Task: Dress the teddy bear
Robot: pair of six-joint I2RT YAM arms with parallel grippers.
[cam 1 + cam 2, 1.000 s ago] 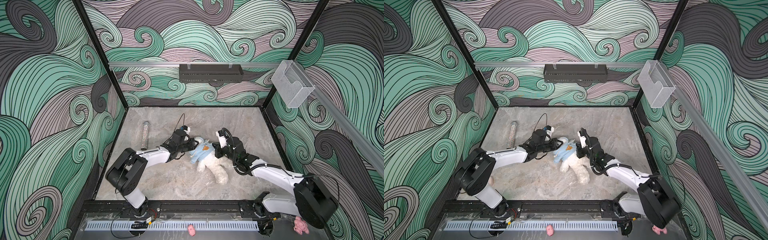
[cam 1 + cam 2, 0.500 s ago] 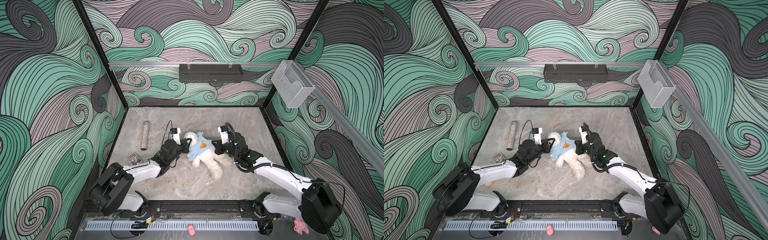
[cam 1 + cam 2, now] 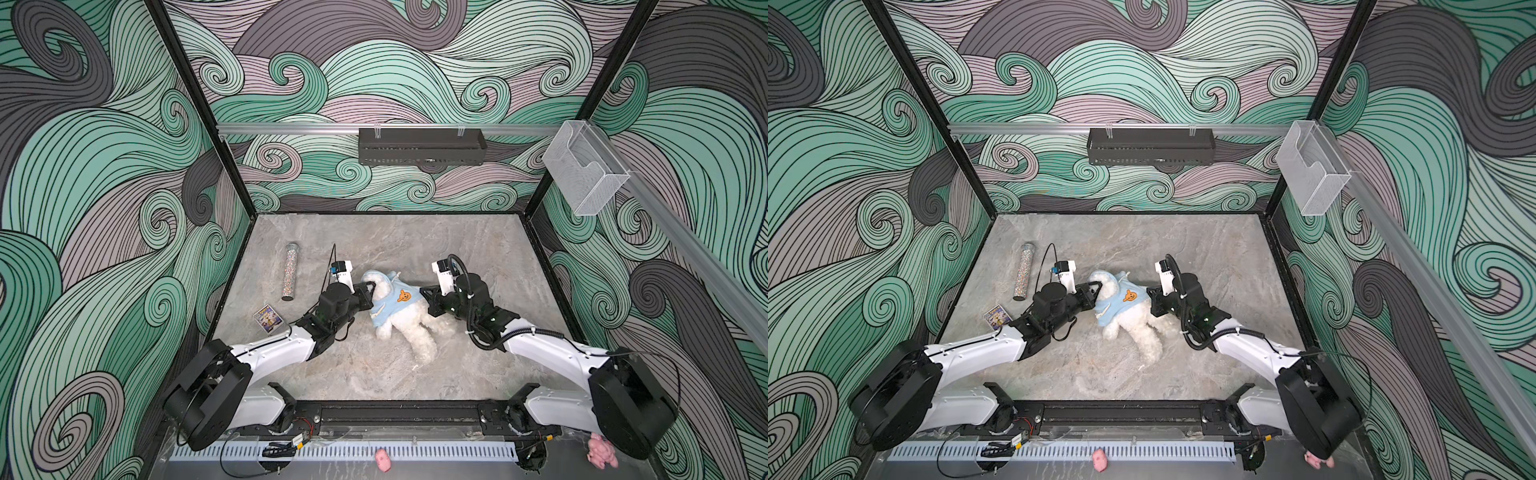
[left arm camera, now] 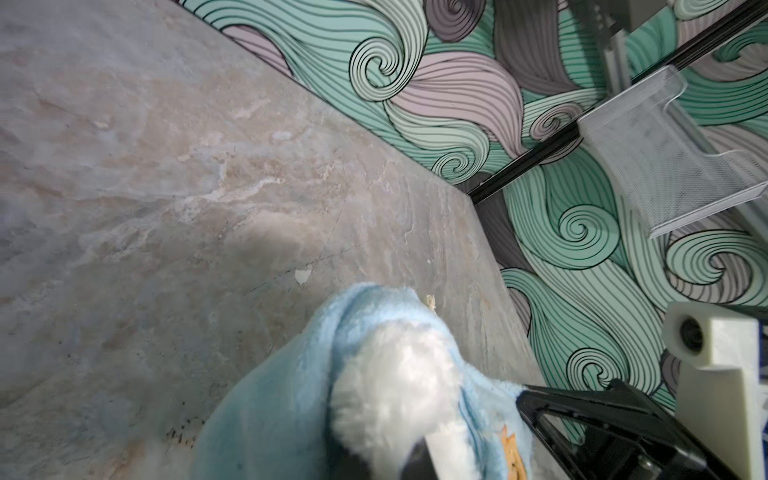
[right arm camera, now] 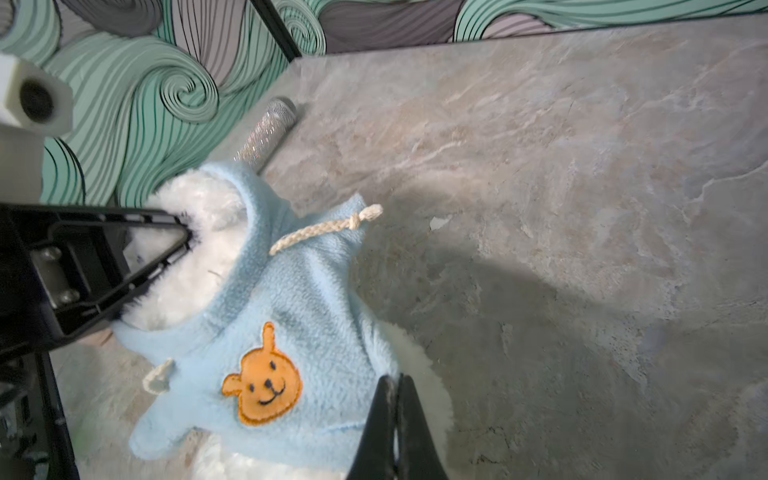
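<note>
**bear in blue hoodie, held from both sides**

looked down on a grey marbled tabletop (image 3: 386, 245) boxed in by walls of green and mauve swirls. found the teddy bear (image 3: 417, 332) held chest up above the middle of that surface, head toward the left arm, legs toward the front rail, directly between the two grippers. noted a pale blue hoodie (image 3: 392, 305) on its torso, hood drawn round the head, orange bear patch (image 5: 264, 384) facing up, one cream drawstring (image 5: 324, 228) trailing across the fleece.

saw the left gripper (image 3: 368, 286) reaching in at the head, its fingers pressed together on white fur just inside the hood opening. could not make out from the left wrist view whether any hood fabric was caught in that pinch too.

saw the right gripper (image 5: 395, 380) on the opposite side of the bear, fingertips closed tight on the hoodie's edge just beside the patch, white fur showing right beneath.

spotted a glittery tube (image 3: 289, 272) lying flat near the left wall, well apart from the bear, and a small printed card (image 3: 268, 318) just in front of it, beside the left arm. counted two pink plush toys (image 3: 382, 459) outside the front rail.
</note>
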